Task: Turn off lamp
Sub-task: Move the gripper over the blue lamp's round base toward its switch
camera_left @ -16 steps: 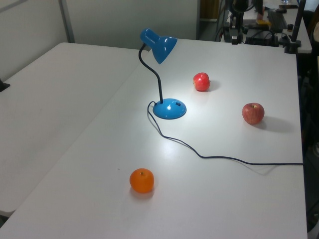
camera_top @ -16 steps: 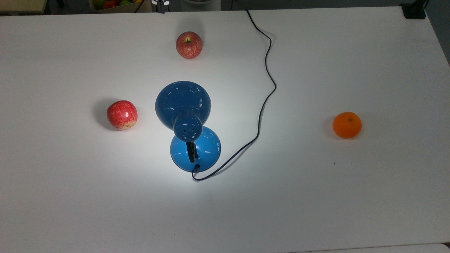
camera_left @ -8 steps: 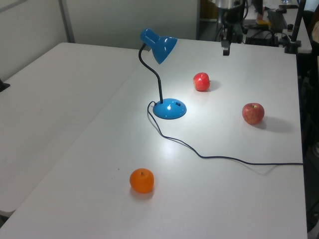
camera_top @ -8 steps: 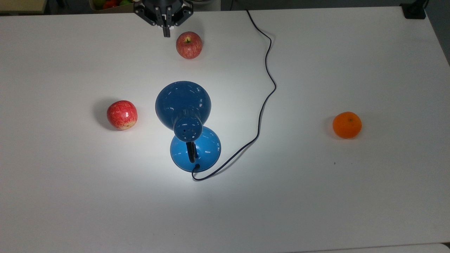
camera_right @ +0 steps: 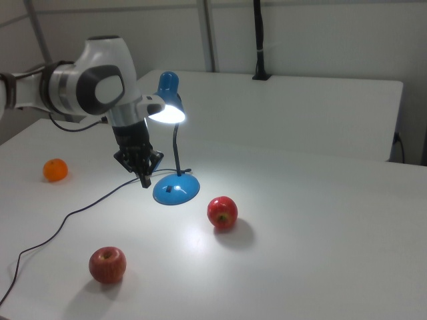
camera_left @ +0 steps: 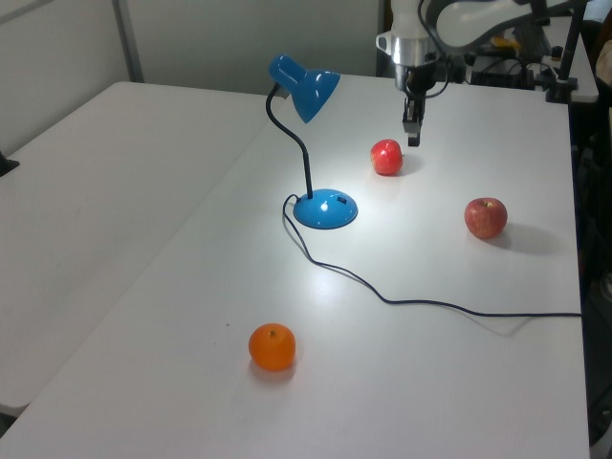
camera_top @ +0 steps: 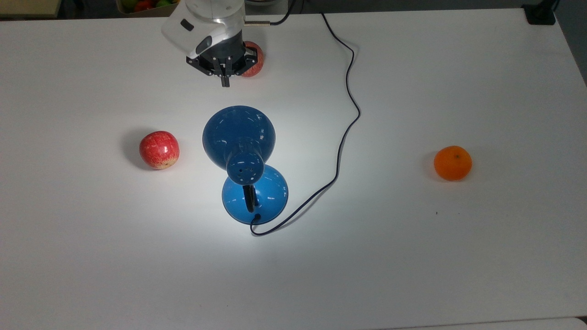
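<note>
i see lamp (camera_top: 239, 137) lit on tabletop (camera_top: 458, 256); end effector (camera_top: 224, 84) fingers pressed together, hovering beyond shade, apart from lamp.

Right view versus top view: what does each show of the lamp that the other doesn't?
Right view: the glowing mouth of the shade and the rocker switch on the base. Top view: the vent holes on the cap, and the cord running to the table's far edge. Both: the lamp, lit, and the end effector near it, not touching.
</note>
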`<state>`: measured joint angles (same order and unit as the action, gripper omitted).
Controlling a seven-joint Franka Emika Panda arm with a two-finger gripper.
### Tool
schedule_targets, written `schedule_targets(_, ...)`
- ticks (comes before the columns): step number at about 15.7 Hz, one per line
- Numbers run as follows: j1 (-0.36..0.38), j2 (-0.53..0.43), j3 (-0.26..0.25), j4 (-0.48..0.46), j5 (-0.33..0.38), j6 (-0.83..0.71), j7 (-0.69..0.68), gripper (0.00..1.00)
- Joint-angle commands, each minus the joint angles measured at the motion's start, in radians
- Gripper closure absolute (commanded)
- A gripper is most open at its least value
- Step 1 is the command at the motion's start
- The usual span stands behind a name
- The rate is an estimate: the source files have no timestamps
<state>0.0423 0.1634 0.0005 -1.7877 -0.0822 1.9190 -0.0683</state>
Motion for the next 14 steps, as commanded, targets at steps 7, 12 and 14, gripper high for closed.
schedule_targets(7,0.010,0.108,0.007,-0.111,0.012,0.380,0.067,1.00)
schedule_targets(12,0.010,0.139,0.007,-0.104,0.007,0.478,0.067,1.00)
schedule_targets(14,0.017,0.154,0.007,-0.102,0.001,0.518,0.067,1.00)
